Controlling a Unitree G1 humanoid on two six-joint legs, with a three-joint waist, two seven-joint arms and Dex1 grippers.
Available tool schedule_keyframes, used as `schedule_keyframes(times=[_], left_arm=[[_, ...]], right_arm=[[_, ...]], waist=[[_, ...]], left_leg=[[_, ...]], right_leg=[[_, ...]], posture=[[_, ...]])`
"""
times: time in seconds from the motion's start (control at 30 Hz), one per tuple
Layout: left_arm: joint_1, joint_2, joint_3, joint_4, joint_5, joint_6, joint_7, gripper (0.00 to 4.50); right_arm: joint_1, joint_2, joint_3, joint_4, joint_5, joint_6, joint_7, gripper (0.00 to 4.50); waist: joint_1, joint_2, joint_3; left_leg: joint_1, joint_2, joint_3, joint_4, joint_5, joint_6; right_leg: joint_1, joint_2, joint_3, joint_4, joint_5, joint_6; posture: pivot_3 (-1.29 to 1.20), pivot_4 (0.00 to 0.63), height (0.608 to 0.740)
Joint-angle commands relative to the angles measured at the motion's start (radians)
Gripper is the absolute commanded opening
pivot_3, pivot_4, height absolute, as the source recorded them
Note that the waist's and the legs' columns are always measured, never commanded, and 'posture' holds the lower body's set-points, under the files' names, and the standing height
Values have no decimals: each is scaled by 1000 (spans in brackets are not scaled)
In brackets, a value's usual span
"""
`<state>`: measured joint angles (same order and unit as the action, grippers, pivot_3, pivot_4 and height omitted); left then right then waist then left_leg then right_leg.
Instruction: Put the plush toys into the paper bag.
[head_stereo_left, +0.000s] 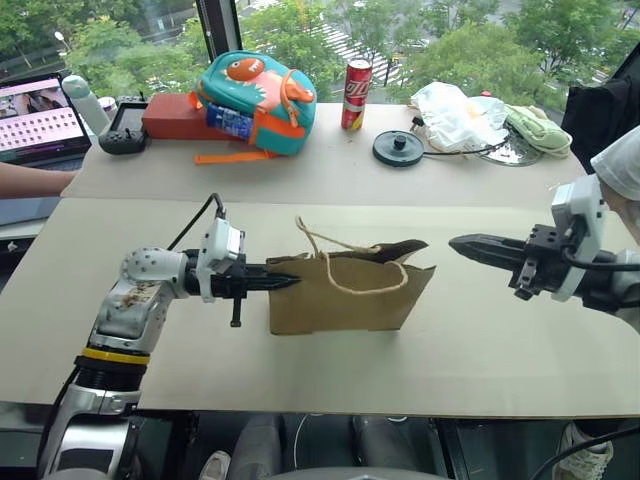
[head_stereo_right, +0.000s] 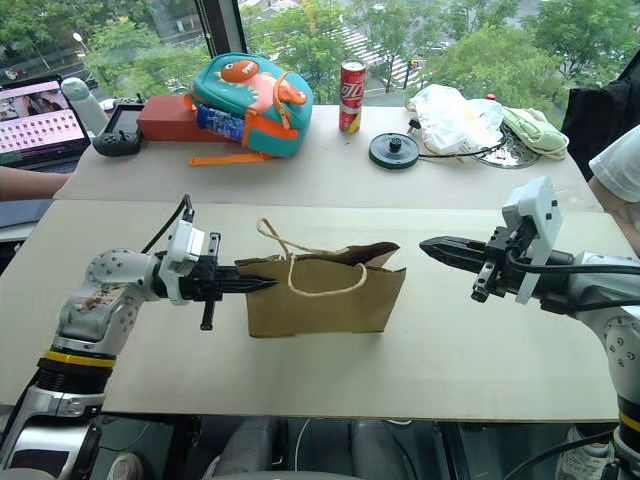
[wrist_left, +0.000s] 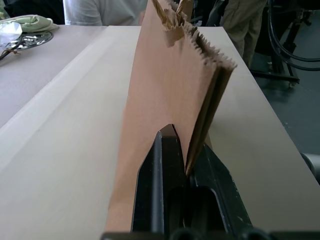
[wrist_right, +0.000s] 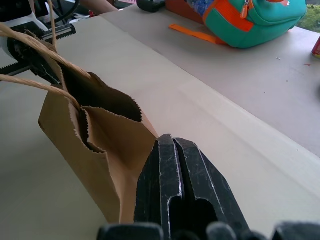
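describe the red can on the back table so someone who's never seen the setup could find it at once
Start at the far table under the window, behind the table with the paper bag. The red can stands upright near its back edge, between the teal and orange dinosaur backpack and the black round disc. It is the only tall, slim red cylinder there, with white lettering.

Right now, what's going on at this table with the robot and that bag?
The left gripper is shut on the left edge of the paper bag, which stands upright on the table, mouth open. The right gripper is shut and holds nothing, clear of the bag's right side. A dinosaur backpack and a red can sit at the far edge.
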<state>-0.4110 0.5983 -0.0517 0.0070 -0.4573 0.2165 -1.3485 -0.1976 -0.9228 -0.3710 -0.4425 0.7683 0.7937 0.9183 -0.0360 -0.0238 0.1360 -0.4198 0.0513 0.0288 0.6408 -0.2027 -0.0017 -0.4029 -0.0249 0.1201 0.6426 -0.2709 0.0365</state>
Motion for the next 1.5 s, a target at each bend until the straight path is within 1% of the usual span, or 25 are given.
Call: schedule_keyframes(times=[0.03, 0.27, 0.33, 0.37, 0.4, 0.43, 0.47, 0.57, 0.6, 0.8, 0.93, 1.07, 1.13, 1.2, 1.33, 1.5], left_arm=[[5, 4, 1, -7, 8, -30, 0, 62], [2, 17, -20, 34, 37, -49, -25, 62], [-6, 20, -20, 38, 37, -42, -28, 608], [-11, 25, -21, 36, 34, -33, -31, 755], [-15, 32, -21, 32, 32, -22, -35, 1213], [-18, 38, -21, 26, 31, -13, -34, 1488], [-23, 47, -22, 18, 29, 9, -29, 1938], [-35, 93, 0, -26, -27, 108, -44, 3176], [-37, 113, 11, -45, -49, 144, -52, 3524], [-47, 205, 80, -131, -165, 317, -48, 3524], [-62, 312, 201, -214, -325, 503, -36, 3524], [-88, 414, 275, -181, -415, 617, -69, 3524], [-103, 449, 284, -146, -420, 640, -80, 3524], [-110, 459, 283, -131, -416, 639, -78, 3524], [-107, 450, 284, -127, -419, 641, -64, 3524], [-97, 440, 288, -140, -427, 645, -44, 3524]], right_arm=[[-6, -26, -8, -20, 11, -17, 23, 0], [-2, -28, 8, -14, 4, -19, 34, 0], [-1, -27, 10, -16, 4, -20, 33, 0], [0, -26, 11, -16, 3, -21, 33, 0], [2, -26, 12, -15, 1, -23, 35, 0], [4, -27, 14, -14, -2, -26, 37, 0], [4, -29, 15, -12, -5, -29, 40, 0], [5, -35, 17, -10, -7, -32, 51, 0], [5, -40, 17, -8, -10, -33, 58, 0], [-1, -74, 17, 9, -17, -44, 97, 0], [-29, -104, 8, 19, -6, -49, 125, 0], [-49, -129, -4, -1, 41, -31, 166, 0], [-65, -132, -14, -6, 86, -17, 186, 0], [-74, -135, -13, -5, 107, -12, 197, 0], [-85, -139, 24, 11, 81, -33, 198, 0], [-92, -139, 38, 15, 79, -37, 200, 0]], waist=[[0, 0, 0], [0, 0, 0], [0, 0, 0], [0, 0, 0], [0, 0, 0], [0, 0, 0], [0, 0, 0], [-1, 0, 0], [-2, 0, 0], [-4, 0, 0], [-7, 0, 1], [-7, 0, 1], [-6, 1, 1], [-6, 1, 1], [-3, 0, 1], [-3, 1, 1]], left_leg=[[0, 0, 0, 0, 0, 0], [0, 0, 0, 0, 0, 0], [0, 0, 0, 0, 0, 0], [0, 0, 0, 0, 0, 0], [0, 0, 0, 0, 0, 0], [0, 0, 0, 0, 0, 0], [0, 0, 0, 0, 0, 0], [0, 0, 0, 0, 0, 0], [0, 0, 0, 0, 0, 0], [1, 0, 0, 0, 0, 0], [0, 1, 0, 0, 0, 0], [1, 1, 0, 0, 0, 0], [2, 1, 0, 0, 0, 0], [2, 0, 0, 0, 0, 0], [3, 1, 1, 0, 0, 0], [3, 1, 1, 0, 0, 0]], right_leg=[[0, 0, 0, 0, 0, 0], [0, 0, 0, 0, 0, 0], [0, 0, 0, 0, 0, 0], [0, 0, 0, 0, 0, 0], [0, 0, 0, 0, 0, 0], [0, 0, 0, 0, 0, 0], [0, 0, 0, 0, 0, 0], [0, 0, 0, 0, 0, 0], [0, 0, 0, 0, 0, 0], [0, 0, 0, 1, 0, 0], [-1, 0, 0, 1, -1, 1], [-1, 0, 0, 2, -5, 6], [0, 0, 0, 2, -5, 7], [0, 0, 0, 3, -5, 6], [0, 0, 0, 3, -6, 6], [0, 0, 0, 3, -5, 5]], posture=[[0, 150, 733], [0, 150, 733], [0, 150, 733], [0, 150, 733], [0, 150, 733], [0, 150, 733], [0, 150, 733], [0, 150, 733], [0, 150, 733], [0, 150, 733], [0, 150, 733], [0, 150, 733], [0, 150, 733], [0, 150, 733], [0, 150, 733], [0, 150, 733]])
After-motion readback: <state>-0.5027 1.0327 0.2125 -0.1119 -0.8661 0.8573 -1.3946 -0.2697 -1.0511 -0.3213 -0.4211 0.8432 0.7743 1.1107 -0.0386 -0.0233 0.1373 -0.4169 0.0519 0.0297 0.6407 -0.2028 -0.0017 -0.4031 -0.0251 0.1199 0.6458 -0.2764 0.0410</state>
